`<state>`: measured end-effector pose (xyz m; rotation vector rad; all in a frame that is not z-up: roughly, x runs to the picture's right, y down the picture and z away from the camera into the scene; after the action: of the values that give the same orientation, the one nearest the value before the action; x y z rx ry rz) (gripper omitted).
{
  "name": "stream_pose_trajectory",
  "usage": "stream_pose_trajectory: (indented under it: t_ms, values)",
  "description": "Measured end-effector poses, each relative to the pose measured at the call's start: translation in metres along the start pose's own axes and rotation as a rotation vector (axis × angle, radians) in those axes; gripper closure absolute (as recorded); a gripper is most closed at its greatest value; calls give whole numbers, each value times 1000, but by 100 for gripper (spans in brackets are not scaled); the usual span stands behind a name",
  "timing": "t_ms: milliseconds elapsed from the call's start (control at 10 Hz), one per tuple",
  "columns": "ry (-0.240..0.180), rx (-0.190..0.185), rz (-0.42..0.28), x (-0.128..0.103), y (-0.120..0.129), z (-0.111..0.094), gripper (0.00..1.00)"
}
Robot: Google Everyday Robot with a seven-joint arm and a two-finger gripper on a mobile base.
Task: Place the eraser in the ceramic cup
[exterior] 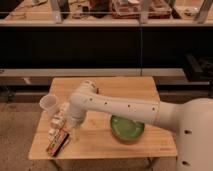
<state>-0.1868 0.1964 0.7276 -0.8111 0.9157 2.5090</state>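
A wooden table (145,90) stands on a speckled floor. The ceramic cup (49,103) sits near the table's left edge. It is small, white and round, it stands upright, and its open top faces up. Just in front of the cup, a bit to its right, lie some pale whitish blocks (57,123) in a short row. Past the blocks, farther from the cup and close to the front edge of the table, lies the eraser (57,144). It is a flat little bar with orange-red and black stripes, and it lies at a slant on the wood. It is not in the cup. Well to the right of the cup, on the same table, sits a green bowl (127,128), much bigger than the cup. The robot's white arm (120,106) reaches across from the far right of the cup, bends, and points down. The tool (74,131) at its end hangs low over the table, to the right of the cup and in front of it, just beside the blocks and near the eraser. I cannot tell if the tool is open or shut, or if it has hold of anything. Behind the cup, past the back of the table, is a long dark counter (100,47).
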Motion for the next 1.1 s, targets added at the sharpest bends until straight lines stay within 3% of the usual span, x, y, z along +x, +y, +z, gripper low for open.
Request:
stream_pose_trajectory:
  t_ms: [200, 600, 1100]
  values:
    - [7, -18, -50, 8, 6, -2, 20]
    - [7, -18, -53, 9, 6, -2, 20]
    - [9, 39, -98, 18, 16, 29, 20]
